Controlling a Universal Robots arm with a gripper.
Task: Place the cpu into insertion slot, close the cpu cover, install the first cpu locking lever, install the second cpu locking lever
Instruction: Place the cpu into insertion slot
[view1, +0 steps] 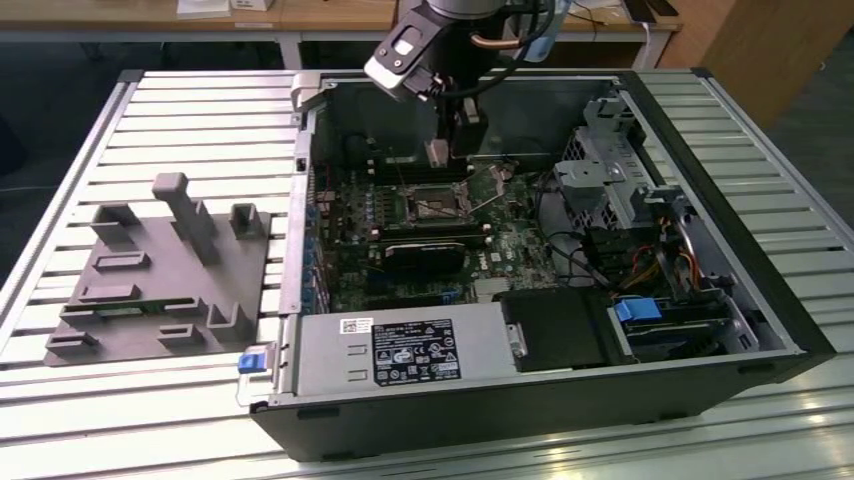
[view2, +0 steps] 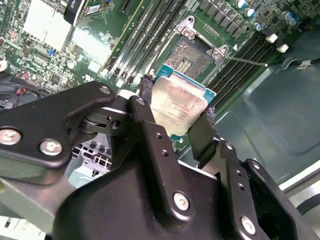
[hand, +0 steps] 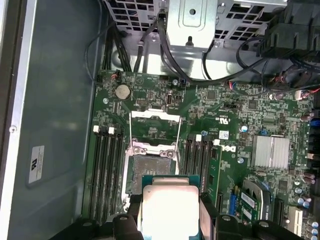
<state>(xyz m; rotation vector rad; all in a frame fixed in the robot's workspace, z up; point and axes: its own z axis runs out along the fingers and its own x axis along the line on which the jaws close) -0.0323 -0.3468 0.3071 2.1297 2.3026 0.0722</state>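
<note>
- The gripper (view1: 450, 150) hung inside the open computer case (view1: 797, 335), above the upper part of the motherboard (hand: 227, 107) as the exterior view showed it.
- Its two black fingers (view2: 202, 135) were closed partway, clamping the cpu (view2: 177, 107) by opposite edges; in both wrist views the chip's dull silver top faced the camera.
- The cpu was held in the air, apart from the board and not yet seated.
- The insertion slot (hand: 149, 170) lay bare just beyond the chip in the first wrist view, its dark square of contacts exposed.
- The cpu cover (hand: 154, 115) stood flipped open on the slot's far side, its square window showing the board behind.
- A thin metal locking lever (view2: 245, 60) stuck out unlatched beside the socket.
- Long black memory slots (hand: 107, 170) flanked the socket on both sides.
- On the slatted table (view1: 134, 420), at the exterior view's left, sat a grey moulded fixture (view1: 160, 270), well apart from the case.
</note>
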